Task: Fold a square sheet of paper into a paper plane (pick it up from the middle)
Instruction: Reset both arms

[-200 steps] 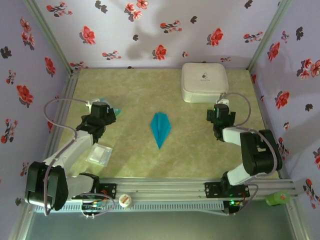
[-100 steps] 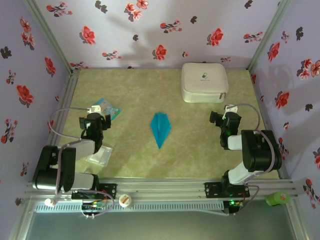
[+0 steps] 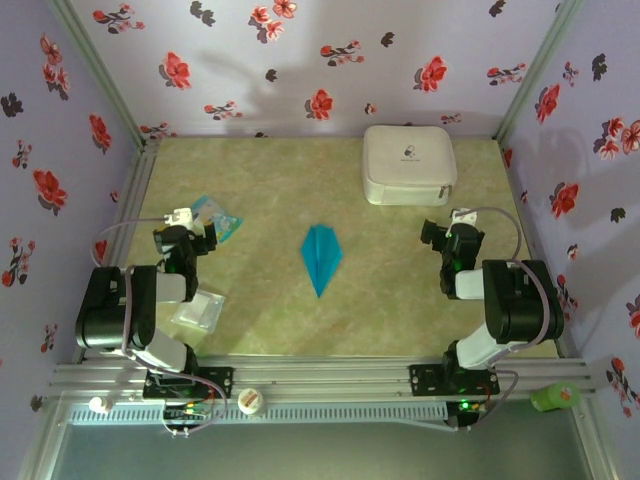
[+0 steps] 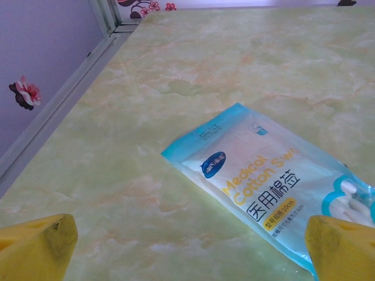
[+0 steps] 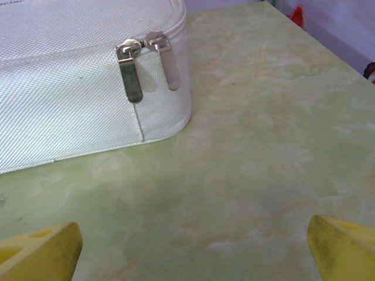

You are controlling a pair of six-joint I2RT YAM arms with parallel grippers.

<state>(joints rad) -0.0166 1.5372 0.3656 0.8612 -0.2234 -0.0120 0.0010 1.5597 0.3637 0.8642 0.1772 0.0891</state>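
We think the folding is done: the paper plane [image 3: 321,257] lies flat in the middle of the desk [image 3: 260,320], nose toward 6 o'clock. Both arms sit folded low (one at its 9 o'clock, one at 3). The left fingers [image 4: 36,246] and right fingers [image 5: 41,252] are spread wide, holding nothing. Next, we guess, only rest.
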